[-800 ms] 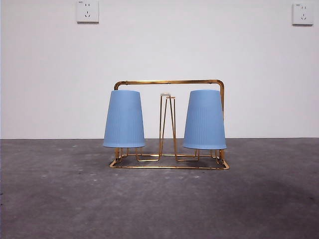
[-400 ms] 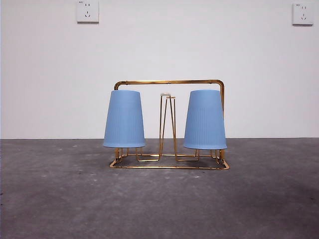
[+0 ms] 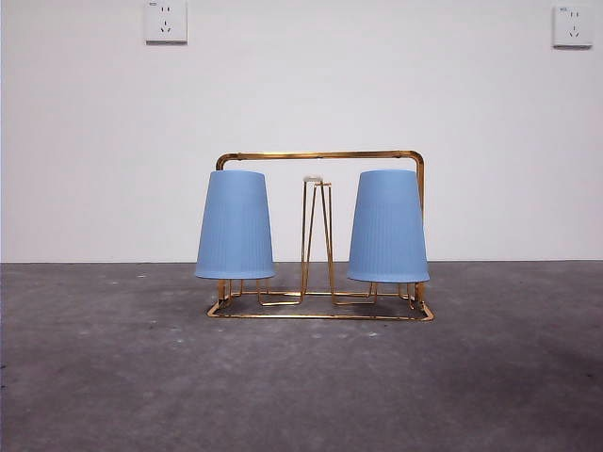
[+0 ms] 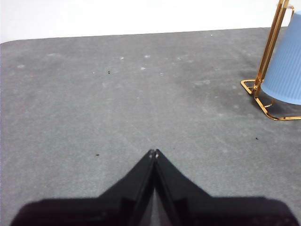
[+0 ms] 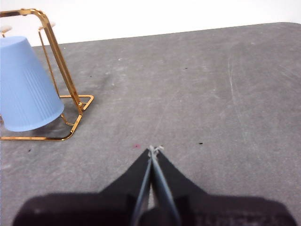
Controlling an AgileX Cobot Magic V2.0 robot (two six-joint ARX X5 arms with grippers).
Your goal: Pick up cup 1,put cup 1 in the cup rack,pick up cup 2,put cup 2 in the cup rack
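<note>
Two blue cups, one [image 3: 235, 226] left of centre and one [image 3: 387, 228] right, are hanging upside down on the gold rack [image 3: 320, 156]. The left gripper [image 4: 154, 153] and right gripper [image 5: 154, 149] are hovering over the grey table [image 3: 301, 386], both with jaws pressed together and empty.

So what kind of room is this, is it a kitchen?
Probably not a kitchen; it looks more like a test room or lab. A bare grey table meets a plain white wall with two sockets, and only a gold rack with two blue cups sits there.
</note>
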